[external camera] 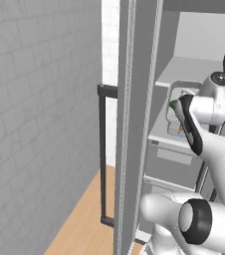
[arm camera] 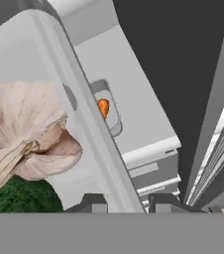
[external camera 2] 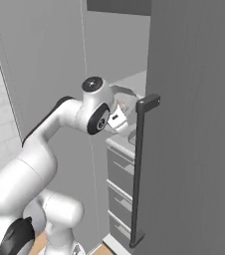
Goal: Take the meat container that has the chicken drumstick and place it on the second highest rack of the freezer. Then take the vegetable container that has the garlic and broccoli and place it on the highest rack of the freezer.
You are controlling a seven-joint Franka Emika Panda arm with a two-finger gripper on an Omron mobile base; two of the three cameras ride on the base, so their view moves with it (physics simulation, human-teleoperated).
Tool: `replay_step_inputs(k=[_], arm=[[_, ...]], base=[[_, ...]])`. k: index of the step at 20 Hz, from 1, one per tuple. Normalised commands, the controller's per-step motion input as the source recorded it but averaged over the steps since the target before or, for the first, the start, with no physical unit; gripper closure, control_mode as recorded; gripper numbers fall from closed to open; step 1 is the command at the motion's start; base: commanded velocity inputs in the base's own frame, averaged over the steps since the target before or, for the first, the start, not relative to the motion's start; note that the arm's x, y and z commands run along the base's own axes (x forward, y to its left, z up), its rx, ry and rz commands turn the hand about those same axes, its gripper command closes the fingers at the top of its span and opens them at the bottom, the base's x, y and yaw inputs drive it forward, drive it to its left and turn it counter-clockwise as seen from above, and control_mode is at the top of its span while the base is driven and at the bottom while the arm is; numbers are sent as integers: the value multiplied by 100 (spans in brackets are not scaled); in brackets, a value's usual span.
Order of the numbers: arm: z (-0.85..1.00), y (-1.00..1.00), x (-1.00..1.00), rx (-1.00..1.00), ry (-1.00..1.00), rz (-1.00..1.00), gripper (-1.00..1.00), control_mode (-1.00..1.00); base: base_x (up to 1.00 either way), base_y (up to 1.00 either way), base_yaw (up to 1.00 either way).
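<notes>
Grey-tipped end effector (arm camera: 124,202) straddles vegetable container (arm camera: 84,114) rim.

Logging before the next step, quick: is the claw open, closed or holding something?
Claw: cannot be told; its tips straddle the rim of the tray with the garlic and broccoli.

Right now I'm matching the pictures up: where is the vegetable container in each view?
Left base view: vegetable container right of centre, partly behind the arm.
Right base view: centre, between arm and dark door handle.
Hand view: left half, holding the garlic.
Shared landmark: grey drawers below it.
</notes>
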Motion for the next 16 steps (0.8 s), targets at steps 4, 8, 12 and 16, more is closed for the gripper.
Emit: replay_step_inputs(k=[4, 8, 12, 16], arm=[[52, -41, 58, 0, -4, -21, 100, -100], [30, -33, -30, 4, -15, -6, 100, -100], [50, -5, -49, 9, -26, 0, 100, -100], [84, 0, 49, 9, -7, 0, 100, -100]], base=[[0, 0, 0], [0, 0, 0], [0, 0, 0], [0, 0, 0]])
